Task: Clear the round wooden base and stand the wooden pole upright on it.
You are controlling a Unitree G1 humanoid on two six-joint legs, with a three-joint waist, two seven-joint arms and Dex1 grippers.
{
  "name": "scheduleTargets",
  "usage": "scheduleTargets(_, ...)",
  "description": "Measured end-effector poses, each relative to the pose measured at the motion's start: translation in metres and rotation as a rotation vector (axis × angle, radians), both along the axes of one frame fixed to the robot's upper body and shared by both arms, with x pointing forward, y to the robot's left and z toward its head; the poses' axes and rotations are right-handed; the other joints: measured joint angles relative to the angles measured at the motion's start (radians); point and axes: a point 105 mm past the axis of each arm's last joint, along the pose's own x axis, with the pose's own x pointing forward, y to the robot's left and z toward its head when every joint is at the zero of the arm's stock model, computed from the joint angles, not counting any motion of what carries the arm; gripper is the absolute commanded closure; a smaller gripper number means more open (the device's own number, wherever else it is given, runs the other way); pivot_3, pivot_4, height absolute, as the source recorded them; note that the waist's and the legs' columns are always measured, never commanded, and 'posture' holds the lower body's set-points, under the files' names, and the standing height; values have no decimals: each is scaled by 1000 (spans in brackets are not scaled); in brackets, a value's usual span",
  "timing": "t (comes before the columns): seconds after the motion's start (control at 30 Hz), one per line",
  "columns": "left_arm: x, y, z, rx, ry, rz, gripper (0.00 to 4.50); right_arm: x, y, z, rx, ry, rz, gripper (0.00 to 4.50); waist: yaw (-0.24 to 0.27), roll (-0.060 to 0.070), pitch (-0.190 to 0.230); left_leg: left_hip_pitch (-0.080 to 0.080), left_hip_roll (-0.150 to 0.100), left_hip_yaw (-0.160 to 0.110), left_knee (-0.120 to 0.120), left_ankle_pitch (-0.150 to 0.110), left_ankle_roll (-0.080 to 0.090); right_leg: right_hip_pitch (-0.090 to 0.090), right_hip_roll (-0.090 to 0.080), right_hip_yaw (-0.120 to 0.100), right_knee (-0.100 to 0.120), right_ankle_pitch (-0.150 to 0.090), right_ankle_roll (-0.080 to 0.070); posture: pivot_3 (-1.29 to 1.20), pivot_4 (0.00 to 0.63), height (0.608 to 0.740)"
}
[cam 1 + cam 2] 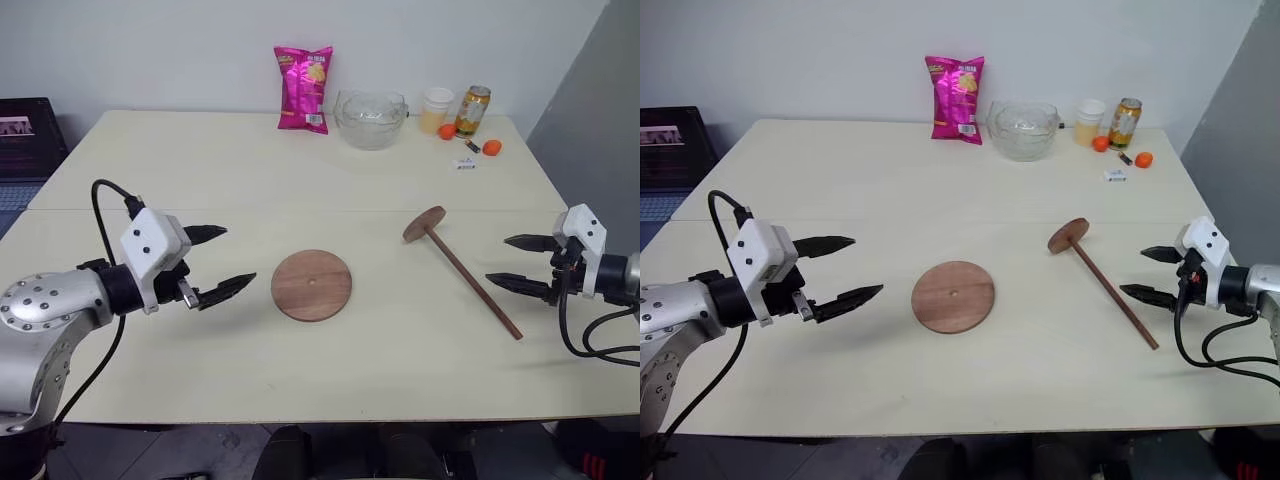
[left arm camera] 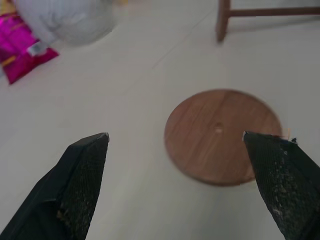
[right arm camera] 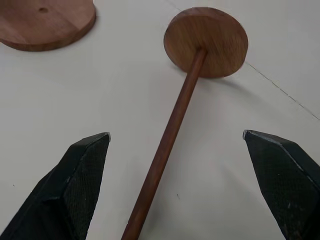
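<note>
Both grippers, left (image 1: 215, 262) and right (image 1: 520, 263), spread wide, empty; pole (image 1: 467, 278) lying beside bare base (image 1: 312, 285).

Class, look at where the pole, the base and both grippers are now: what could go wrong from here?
1. The wooden pole lies flat, tilted on its end disc; the open right gripper may roll it away when closing.
2. The round wooden base lies loose with a small centre hole; the pole could miss it and push the base aside.
</note>
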Motion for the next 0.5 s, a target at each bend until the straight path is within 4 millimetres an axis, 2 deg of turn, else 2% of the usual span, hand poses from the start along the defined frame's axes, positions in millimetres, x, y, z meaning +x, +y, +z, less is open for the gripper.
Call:
scheduleTargets(0.1,-1,-19,-7,5,33,-83,0,3,10,-4,-83,41,-27,9,-4,0,0,0,0,0,0,0,0,-1,0,0,1,0,0,0,150,740)
scheduleTargets(0.27,-1,-34,-15,6,62,-146,0,13,28,-9,-123,130,-63,9,-4,0,0,-1,0,-1,0,0,0,-1,1,0,0,0,0,0,150,740)
scheduleTargets(0.37,-1,-45,-18,12,63,-192,0,29,37,-13,-157,177,-110,9,-4,0,0,-1,-1,0,1,0,0,-1,0,1,0,0,0,0,150,740)
scheduleTargets(0.5,-4,-55,-27,20,75,-234,0,41,33,-30,-242,268,-192,9,-1,0,0,-2,0,0,1,0,0,-2,0,0,0,0,0,0,150,740)
